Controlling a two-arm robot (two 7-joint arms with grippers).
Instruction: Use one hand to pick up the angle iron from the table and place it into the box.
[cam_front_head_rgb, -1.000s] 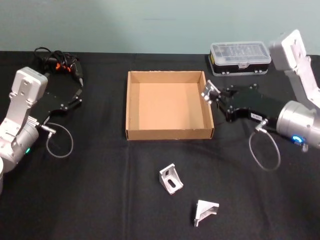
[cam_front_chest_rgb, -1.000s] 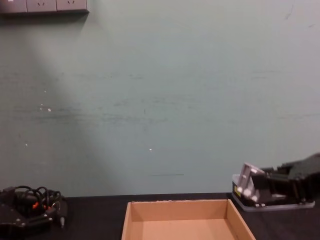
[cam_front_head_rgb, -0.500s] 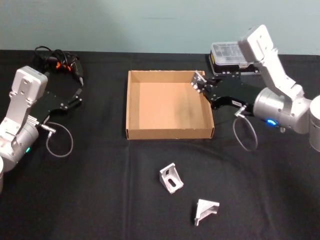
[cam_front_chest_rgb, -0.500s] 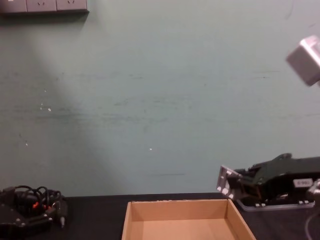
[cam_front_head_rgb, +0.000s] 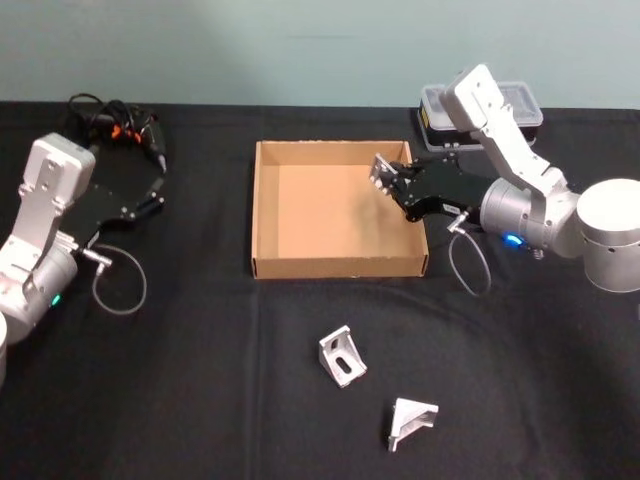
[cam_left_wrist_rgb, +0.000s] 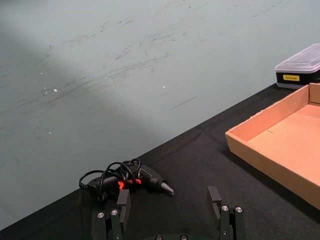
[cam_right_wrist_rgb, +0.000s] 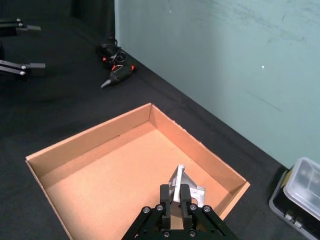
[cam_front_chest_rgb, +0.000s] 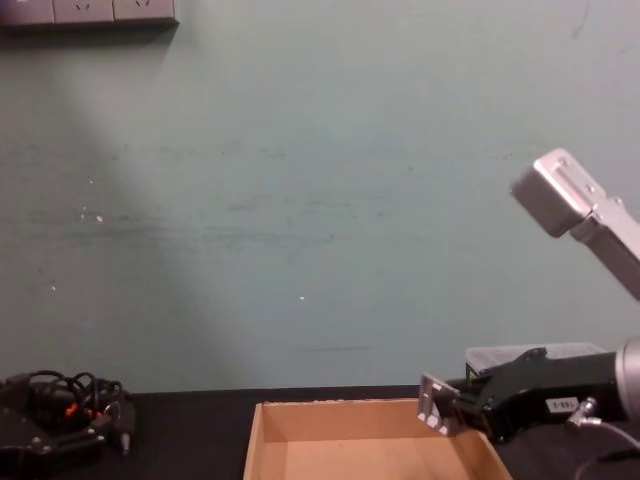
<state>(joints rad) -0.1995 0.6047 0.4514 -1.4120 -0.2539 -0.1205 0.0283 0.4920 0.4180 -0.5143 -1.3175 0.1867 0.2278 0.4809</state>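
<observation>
Now above the box: an angle iron pinched by one flange

Head view: the black right claw (cam_front_head_rgb: 393, 180), on its silver-grey arm, is closed on a small, bright silver metal angle iron (cam_front_head_rgb: 384, 168). It holds it over the right far part of the shallow tan cardboard box (cam_front_head_rgb: 262, 215), which sits mid-way along the matte black desk (cam_front_head_rgb: 200, 350), toward its far edge. One spare silver bracket (cam_front_head_rgb: 342, 357) and a second spare bracket (cam_front_head_rgb: 410, 421) lie toward the near edge. The left claw (cam_front_head_rgb: 152, 193) is parked by the left edge.

Left wrist view: the left claw's fingers (cam_left_wrist_rgb: 215, 197) stand wide apart with nothing between them.

Right wrist view: the claw grips one flat flange, and the ribbed corner juts out over the box floor.

Chest view: the angle iron hangs at about rim height.

It looks stiff and light, and its smooth faces are probably slippery. With so narrow a pinch it could pivot, but a short drop should not hurt it.
</observation>
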